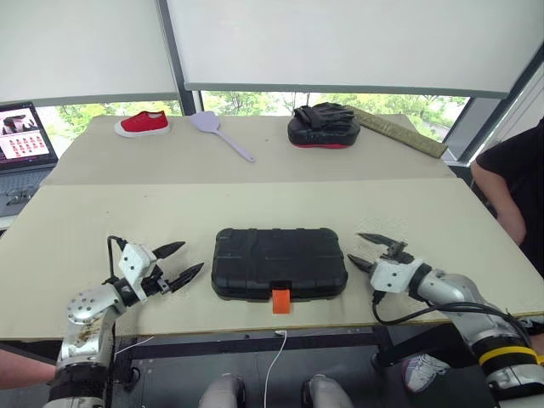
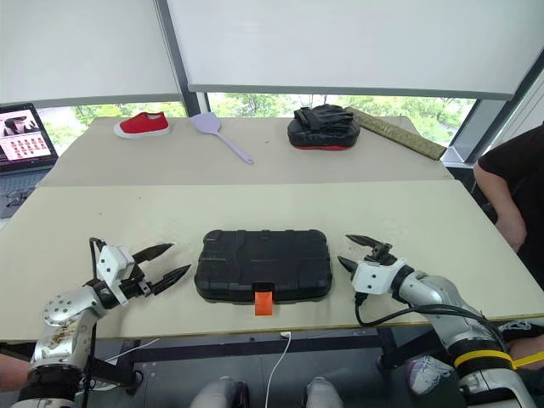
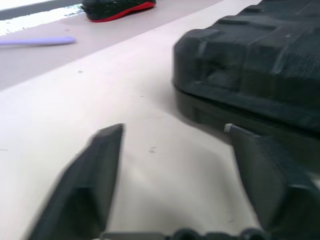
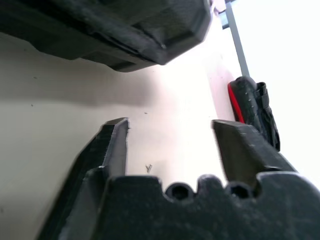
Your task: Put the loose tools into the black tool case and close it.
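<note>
Both grippers rest low near the table's front edge, fingers spread, nothing held: the left gripper [image 1: 180, 262] just left of the black tool case [image 1: 279, 262], the right gripper [image 1: 372, 251] just right of it. Closed, the case lies flat on the near table [image 1: 102, 212], its orange latch [image 1: 280, 300] facing forward. No lettering on it is readable. Beyond lie a black padded mitt [image 1: 321, 125] and a lilac spatula [image 1: 219, 132].

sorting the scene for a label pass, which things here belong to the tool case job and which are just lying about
Part of the job:
- black tool case, lid down, orange latch at its front edge
- left pincer and right pincer, both open, either side of the case

Just lying about:
- red shoe
- lilac spatula
- black padded mitt
- laptop
</note>
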Robot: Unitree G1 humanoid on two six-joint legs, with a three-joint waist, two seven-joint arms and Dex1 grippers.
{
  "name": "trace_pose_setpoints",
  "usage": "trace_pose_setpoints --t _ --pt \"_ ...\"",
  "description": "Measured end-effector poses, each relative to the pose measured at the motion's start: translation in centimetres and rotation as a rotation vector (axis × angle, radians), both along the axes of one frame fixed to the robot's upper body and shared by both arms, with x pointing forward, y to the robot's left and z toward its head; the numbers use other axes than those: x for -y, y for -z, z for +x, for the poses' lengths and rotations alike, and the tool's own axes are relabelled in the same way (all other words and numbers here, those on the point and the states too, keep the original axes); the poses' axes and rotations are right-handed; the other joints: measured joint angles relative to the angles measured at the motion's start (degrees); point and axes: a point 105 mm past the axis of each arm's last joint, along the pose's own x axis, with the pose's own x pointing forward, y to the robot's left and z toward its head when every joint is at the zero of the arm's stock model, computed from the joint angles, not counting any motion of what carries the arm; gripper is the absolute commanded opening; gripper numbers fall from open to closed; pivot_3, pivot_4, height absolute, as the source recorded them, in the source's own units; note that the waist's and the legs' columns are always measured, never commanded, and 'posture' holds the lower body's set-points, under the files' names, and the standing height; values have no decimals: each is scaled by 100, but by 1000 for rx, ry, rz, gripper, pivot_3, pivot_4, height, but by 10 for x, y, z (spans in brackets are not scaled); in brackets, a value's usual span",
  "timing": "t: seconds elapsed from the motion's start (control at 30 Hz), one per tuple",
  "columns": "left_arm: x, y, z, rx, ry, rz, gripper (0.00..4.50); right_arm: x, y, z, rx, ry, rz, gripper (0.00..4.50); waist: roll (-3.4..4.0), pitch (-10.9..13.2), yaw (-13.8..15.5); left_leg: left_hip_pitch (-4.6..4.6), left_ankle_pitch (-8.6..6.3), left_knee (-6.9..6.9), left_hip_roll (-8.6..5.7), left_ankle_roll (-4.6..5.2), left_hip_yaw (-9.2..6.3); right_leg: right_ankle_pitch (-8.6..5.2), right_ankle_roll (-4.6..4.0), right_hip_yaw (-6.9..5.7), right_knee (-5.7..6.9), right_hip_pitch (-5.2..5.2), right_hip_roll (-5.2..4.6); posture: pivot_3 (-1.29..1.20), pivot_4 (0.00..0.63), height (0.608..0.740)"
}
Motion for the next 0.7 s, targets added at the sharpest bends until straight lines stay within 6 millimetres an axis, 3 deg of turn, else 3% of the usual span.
trace_pose_setpoints --t 0.1,0.2,0.23,0.27,0.37,0.53,0.7 --pt "-9 -9 10 -30 -33 -30 2913 15 2 -20 -223 49 229 1594 1 0 33 -10 -3 -1 -2 15 -27 29 -3 5 -6 -4 -9 0 150 740" --pt "10 -27 27 -30 43 -55 1953 -12 -7 -51 -453 -114 363 646 -2 -1 80 -18 -4 1 -4 18 -41 30 0 1 -12 -2 -7 0 150 740" --pt "18 -31 33 -28 70 -63 1434 -19 -8 -60 -517 -154 367 241 -2 -1 88 -18 -5 1 -6 18 -41 28 4 1 -11 -2 -9 0 150 740" --pt "27 -37 39 -22 96 -64 1171 -27 -8 -70 -584 -198 351 20 -3 0 99 -18 -5 1 -9 17 -42 19 18 0 -13 -2 -7 0 150 740" --pt "47 -44 60 -31 135 -36 73 -48 -4 -91 -714 -300 290 0 -13 -1 111 -17 -6 3 -12 14 -43 9 29 -6 -15 -3 1 0 150 740" --pt "74 -31 82 -142 198 45 29 -74 15 -99 -798 -376 221 0 -19 2 88 -24 -5 3 -14 17 -38 10 32 -3 -14 -14 6 0 150 740" --pt "88 -12 82 -247 273 75 29 -91 14 -74 -736 -356 193 0 -28 7 84 -52 -4 5 -13 18 -18 11 29 -5 -14 -33 16 0 150 740"
